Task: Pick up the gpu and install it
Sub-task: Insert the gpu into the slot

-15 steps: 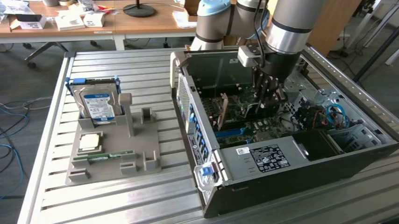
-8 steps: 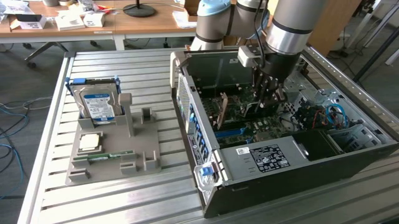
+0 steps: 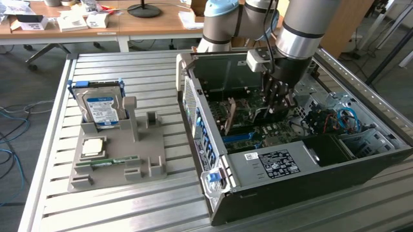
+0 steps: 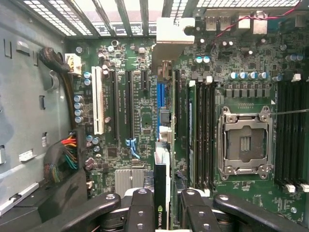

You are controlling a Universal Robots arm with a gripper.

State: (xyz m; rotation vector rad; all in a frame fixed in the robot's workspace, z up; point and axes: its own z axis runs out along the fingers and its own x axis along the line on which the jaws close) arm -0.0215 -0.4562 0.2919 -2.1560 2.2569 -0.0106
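The gripper point(image 4: 167, 193) is clamped on the gpu point(image 4: 161, 174) and reaches down inside the computer case point(image 3: 310, 164). In the wrist view its dark fingers point(image 4: 141, 208) pinch the card from both faces, so the board shows edge-on between them. Holding it by the faces keeps the thin card upright and its lower edge free to meet a connector.

The gpu sits inside the case, over the motherboard point(image 4: 145, 125), and runs from the fingers toward the case's vented rear wall. Its metal bracket point(image 4: 174, 34) lies close against that wall, probably so the bracket can line up with the rear opening. A blue slot point(image 4: 161, 96) shows right along the card's line — I cannot tell whether the edge is seated in it or just above.

The empty CPU socket point(image 4: 245, 145) also lies inside the case, beside the card. Outside the case, well apart on the exterior view's left, a grey holder point(image 3: 148, 145) carries a hard drive point(image 3: 102, 108).
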